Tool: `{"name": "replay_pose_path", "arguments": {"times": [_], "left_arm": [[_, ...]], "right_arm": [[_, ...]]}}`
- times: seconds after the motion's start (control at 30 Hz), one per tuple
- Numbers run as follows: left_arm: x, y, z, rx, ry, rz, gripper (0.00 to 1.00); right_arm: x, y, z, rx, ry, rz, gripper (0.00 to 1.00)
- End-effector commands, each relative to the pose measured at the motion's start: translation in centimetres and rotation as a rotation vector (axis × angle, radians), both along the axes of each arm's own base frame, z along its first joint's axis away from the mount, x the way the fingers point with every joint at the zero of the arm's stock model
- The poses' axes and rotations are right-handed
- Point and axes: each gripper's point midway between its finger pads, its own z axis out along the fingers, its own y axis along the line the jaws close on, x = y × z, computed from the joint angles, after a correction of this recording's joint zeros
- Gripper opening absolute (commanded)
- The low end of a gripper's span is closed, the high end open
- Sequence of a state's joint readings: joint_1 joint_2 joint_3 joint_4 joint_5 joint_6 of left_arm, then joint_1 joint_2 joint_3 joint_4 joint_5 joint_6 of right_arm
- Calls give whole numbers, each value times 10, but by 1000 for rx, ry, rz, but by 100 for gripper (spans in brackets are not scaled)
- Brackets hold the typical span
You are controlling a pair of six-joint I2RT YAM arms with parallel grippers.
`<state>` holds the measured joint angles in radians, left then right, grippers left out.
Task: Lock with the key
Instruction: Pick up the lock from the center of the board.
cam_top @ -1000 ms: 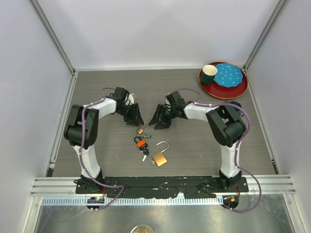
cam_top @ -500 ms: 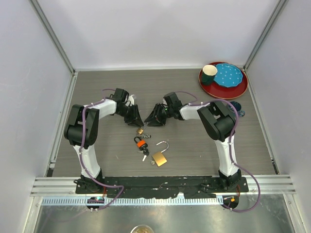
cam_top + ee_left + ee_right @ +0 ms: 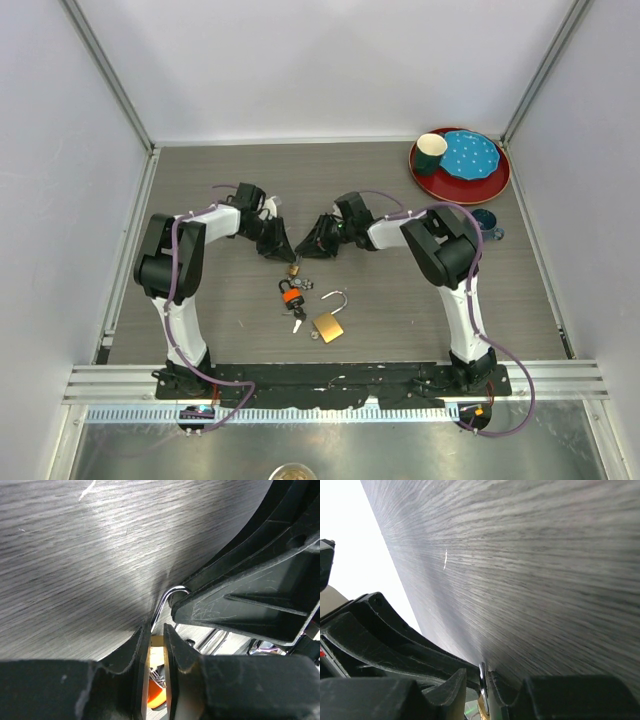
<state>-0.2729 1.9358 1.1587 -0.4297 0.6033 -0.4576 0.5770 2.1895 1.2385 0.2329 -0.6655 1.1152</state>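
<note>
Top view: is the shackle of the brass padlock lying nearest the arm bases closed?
No, the brass padlock has its shackle arched open, one end free of the body.

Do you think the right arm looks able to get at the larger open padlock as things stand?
Probably yes: the larger open padlock lies uncovered between the two arms, though that arm is busy at the small padlock.
</note>
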Motion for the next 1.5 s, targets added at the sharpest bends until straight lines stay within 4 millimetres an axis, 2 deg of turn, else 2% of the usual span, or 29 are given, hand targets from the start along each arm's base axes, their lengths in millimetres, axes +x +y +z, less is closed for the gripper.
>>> {"name": "replay_pose_path", "arguments": {"times": [0.0, 0.03, 0.1, 0.2, 0.23, 0.33, 0.37, 0.4, 0.47, 0.53, 0.63, 0.67, 0.73, 0.8, 0.83, 0.9, 0.93, 1.03, 1.07, 1.23, 1.27, 1.3, 1.37, 1.4, 1.47], "left_arm": [[3, 1, -10, 20, -2, 0, 20], [3, 1, -8, 18, -7, 0, 20], [4, 1, -8, 22, -11, -1, 20], [4, 2, -7, 29, -18, -2, 20], [5, 3, -6, 32, -23, -1, 21], [6, 9, -2, 66, -46, 4, 25], [8, 11, 5, 75, -69, 5, 28], [9, 19, 6, 122, -75, 18, 31], [16, 25, 22, 153, -128, 36, 43], [20, 36, 31, 210, -156, 68, 50], [33, 44, 68, 240, -253, 113, 63], [36, 46, 78, 242, -275, 125, 65], [43, 47, 110, 220, -343, 154, 70], [45, 45, 132, 194, -383, 163, 73], [48, 42, 154, 156, -423, 161, 74], [46, 42, 173, 136, -449, 156, 75], [47, 41, 191, 114, -485, 154, 77], [44, 35, 220, 44, -525, 132, 78], [39, 30, 234, -1, -543, 114, 78], [29, 23, 285, -131, -631, 119, 82], [26, 22, 300, -156, -669, 120, 83], [24, 22, 308, -174, -679, 129, 83], [20, 21, 321, -196, -703, 140, 84], [21, 22, 326, -190, -708, 159, 83], [19, 22, 330, -190, -707, 158, 83]], "right_arm": [[-8, 6, -14, -7, 6, 7, 29], [-9, 7, -16, -10, 9, 11, 29], [-10, 10, -16, -5, 9, 19, 22], [-9, 10, -18, -20, 4, 27, 11], [-8, 9, -18, -25, 1, 29, 3], [-5, 8, -16, -56, -23, 33, 2], [-4, 8, -12, -62, -31, 34, 2], [-1, 7, -10, -69, -48, 34, 1], [3, 8, 0, -75, -72, 36, 2], [10, 8, 15, -84, -123, 33, 1], [19, 11, 44, -70, -195, 32, 1], [22, 13, 53, -60, -218, 34, 2], [25, 15, 77, -34, -273, 39, 2], [29, 16, 97, -12, -314, 37, 2], [30, 16, 111, 3, -341, 35, 1], [34, 17, 131, 28, -381, 36, 2], [35, 17, 147, 49, -406, 36, 2], [38, 15, 177, 92, -455, 34, 2], [40, 12, 195, 114, -485, 26, 2], [46, -5, 250, 199, -542, -36, 2], [50, -14, 263, 210, -554, -66, 2], [54, -19, 273, 222, -535, -110, 1], [65, -36, 281, 225, -493, -187, 1], [65, -42, 293, 252, -458, -228, 2], [68, -51, 303, 255, -451, -287, 2]]}}
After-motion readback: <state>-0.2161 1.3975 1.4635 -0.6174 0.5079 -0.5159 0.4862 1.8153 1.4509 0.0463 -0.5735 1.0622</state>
